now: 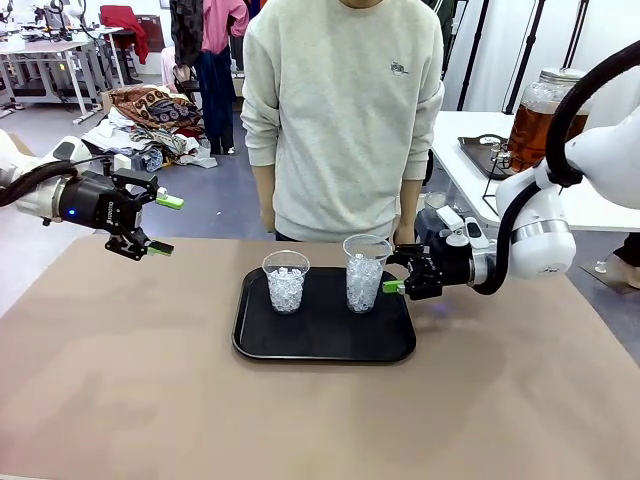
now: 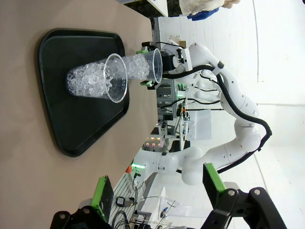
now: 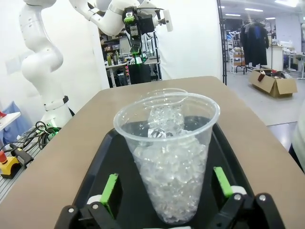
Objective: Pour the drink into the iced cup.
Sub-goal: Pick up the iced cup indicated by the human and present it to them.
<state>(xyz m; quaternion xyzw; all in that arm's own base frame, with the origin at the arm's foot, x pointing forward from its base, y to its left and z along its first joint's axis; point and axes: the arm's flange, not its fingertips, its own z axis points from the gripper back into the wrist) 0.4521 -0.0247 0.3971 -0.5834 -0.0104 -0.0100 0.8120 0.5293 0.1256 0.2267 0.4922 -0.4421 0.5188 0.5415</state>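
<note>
Two clear plastic cups of ice stand on a black tray [image 1: 320, 345]. My right gripper [image 1: 395, 272] is open, one finger on each side of the right iced cup [image 1: 364, 272]; in the right wrist view a gap shows between that cup [image 3: 167, 157] and each green pad [image 3: 111, 190]. The left iced cup [image 1: 286, 282] stands free. The drink [image 1: 538, 125], amber liquid in a big lidded glass jar, sits on a white table at the back right. My left gripper [image 1: 160, 225] hangs open above the table's left side, pointing at the tray [image 2: 71, 129].
A person in a light sweatshirt [image 1: 345, 110] stands at the far edge, right behind the tray, hands down. A dark tray [image 1: 480, 155] with small items lies beside the jar. Bare brown tabletop [image 1: 300, 420] stretches in front of the tray and on both sides.
</note>
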